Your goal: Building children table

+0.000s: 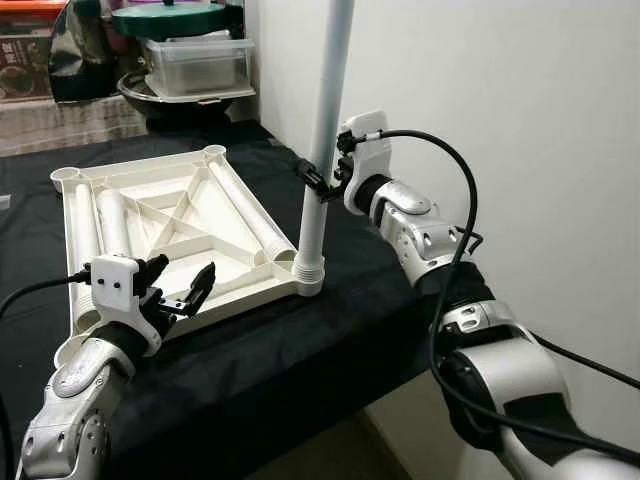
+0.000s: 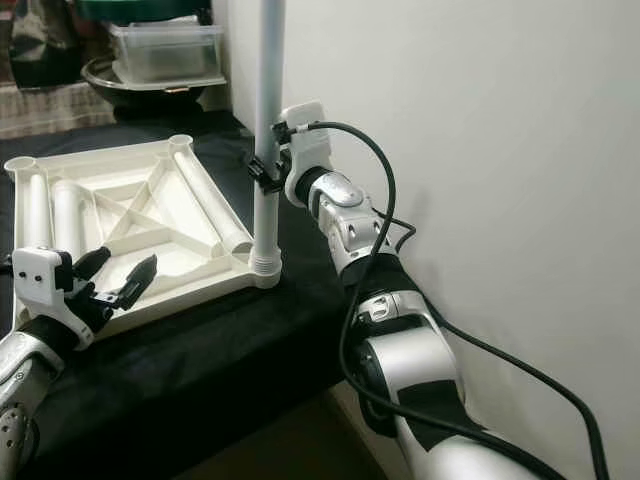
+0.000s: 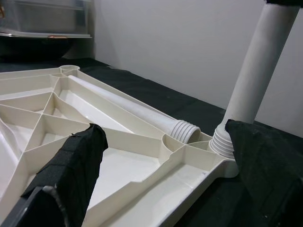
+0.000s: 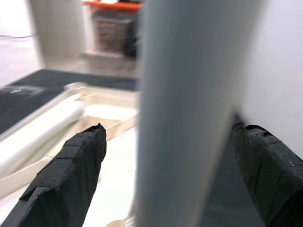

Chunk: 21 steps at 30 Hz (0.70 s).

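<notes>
Black cloth covers the tabletop, which stands against a plain white wall, with a clear lidded box and a dark bowl at its far end. On the cloth lies the white plastic table panel, upside down, its ribbed underside showing diagonal braces and a round socket at each corner. Three loose legs lie in the channels of the panel, smooth tubes with threaded ends. A fourth leg stands upright in the near right corner socket, its ridged collar seated at the base.

The right gripper is at the middle of that upright leg, its fingers set on either side of the tube; whether they press it I cannot tell, as the wrist view shows a gap on both sides. The left gripper hovers over the near edge of the panel, fingers wide apart and holding nothing.

The parts look light, stiff and hollow, with a glossy, likely slippery skin. The leg is probably best gripped mid-shaft for turning, and the panel steadied by its rim.
</notes>
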Available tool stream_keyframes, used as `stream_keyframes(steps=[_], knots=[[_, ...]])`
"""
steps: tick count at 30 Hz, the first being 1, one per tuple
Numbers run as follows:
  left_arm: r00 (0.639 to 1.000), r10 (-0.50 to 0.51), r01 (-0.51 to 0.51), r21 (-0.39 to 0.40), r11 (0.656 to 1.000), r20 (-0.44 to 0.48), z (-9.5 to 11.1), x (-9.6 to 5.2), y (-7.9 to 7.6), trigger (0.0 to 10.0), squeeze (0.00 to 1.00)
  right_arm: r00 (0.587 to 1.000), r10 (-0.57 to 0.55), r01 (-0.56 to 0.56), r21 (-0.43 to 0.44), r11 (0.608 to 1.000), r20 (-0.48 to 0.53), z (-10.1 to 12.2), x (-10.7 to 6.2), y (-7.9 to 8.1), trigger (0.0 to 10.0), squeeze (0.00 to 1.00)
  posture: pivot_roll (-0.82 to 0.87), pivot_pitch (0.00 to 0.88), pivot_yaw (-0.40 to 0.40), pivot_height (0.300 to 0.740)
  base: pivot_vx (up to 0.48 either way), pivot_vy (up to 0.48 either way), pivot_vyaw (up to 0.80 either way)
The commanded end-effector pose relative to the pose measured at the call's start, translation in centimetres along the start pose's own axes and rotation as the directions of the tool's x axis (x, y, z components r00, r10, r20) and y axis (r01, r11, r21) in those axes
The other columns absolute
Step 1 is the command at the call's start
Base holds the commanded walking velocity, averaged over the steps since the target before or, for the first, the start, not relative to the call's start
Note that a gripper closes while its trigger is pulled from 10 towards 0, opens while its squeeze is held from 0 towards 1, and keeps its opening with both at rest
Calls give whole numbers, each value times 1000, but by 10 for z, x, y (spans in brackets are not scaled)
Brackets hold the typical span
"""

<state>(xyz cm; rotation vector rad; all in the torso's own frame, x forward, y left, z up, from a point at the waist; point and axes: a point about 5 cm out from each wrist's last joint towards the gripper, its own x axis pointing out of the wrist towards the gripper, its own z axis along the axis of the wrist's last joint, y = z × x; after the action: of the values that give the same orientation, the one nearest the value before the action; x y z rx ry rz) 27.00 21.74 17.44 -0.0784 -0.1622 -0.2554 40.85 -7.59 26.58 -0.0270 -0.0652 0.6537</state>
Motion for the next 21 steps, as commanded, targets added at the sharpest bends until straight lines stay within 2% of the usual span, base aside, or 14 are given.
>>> stream_keyframes(steps=[1, 4, 8, 11, 12, 13, 14, 15, 19, 21], knots=[[1000, 1, -1, -1, 1000, -16, -4, 0, 0, 10000, 0, 999, 45, -44, 31, 999, -12, -1, 0, 1, 10000, 0, 87, 0, -108, 740, 0, 0, 0], [1000, 3, -3, -1, 1000, -16, -4, 0, 0, 10000, 0, 998, 62, -61, 38, 997, -29, -4, 1, 0, 10000, 0, 92, 0, -112, 740, 0, 0, 0], [1000, 8, -8, 1, 1000, -14, -4, -1, 1, 10000, 0, 989, 139, -133, 93, 987, -53, -13, 4, 8, 10000, 0, 104, 0, -119, 740, 0, 0, 0], [1000, 11, -11, 2, 1000, -13, -4, -2, 2, 10000, 0, 989, 129, -123, 87, 989, -70, -17, 5, 9, 10000, 0, 110, 0, -123, 740, 0, 0, 0], [1000, 15, -15, 5, 1000, -13, -4, -2, 2, 10000, 0, 989, 129, -122, 92, 988, -73, -19, 5, 9, 7765, 0, 123, 0, -132, 740, 0, 0, 0], [1000, 18, -18, 6, 1000, -14, -4, -3, 3, 10000, 0, 988, 136, -128, 94, 987, -75, -21, 5, 9, 4314, 0, 126, 0, -133, 740, 0, 0, 0], [1000, 21, -21, 8, 1000, -15, -4, -4, 3, 10000, 0, 987, 140, -132, 102, 986, -77, -22, 5, 9, 3020, 0, 129, 0, -135, 740, 0, 0, 0], [1000, 22, -22, 9, 1000, -16, -4, -4, 3, 10000, 0, 987, 142, -133, 108, 985, -79, -23, 4, 8, 0, 0, 129, 0, -135, 740, 0, 0, 0], [1000, 25, -25, 9, 1000, -18, -4, -5, 3, 10000, 0, 988, 128, -119, 112, 987, -82, -25, 3, 5, 0, 0, 131, 0, -136, 740, 0, 0, 0], [999, 26, -26, 8, 1000, -21, -5, -6, 3, 10000, 0, 994, 72, -63, 111, 992, -78, -27, 1, -1, 0, 0, 129, 0, -133, 740, 0, 0, 0]])
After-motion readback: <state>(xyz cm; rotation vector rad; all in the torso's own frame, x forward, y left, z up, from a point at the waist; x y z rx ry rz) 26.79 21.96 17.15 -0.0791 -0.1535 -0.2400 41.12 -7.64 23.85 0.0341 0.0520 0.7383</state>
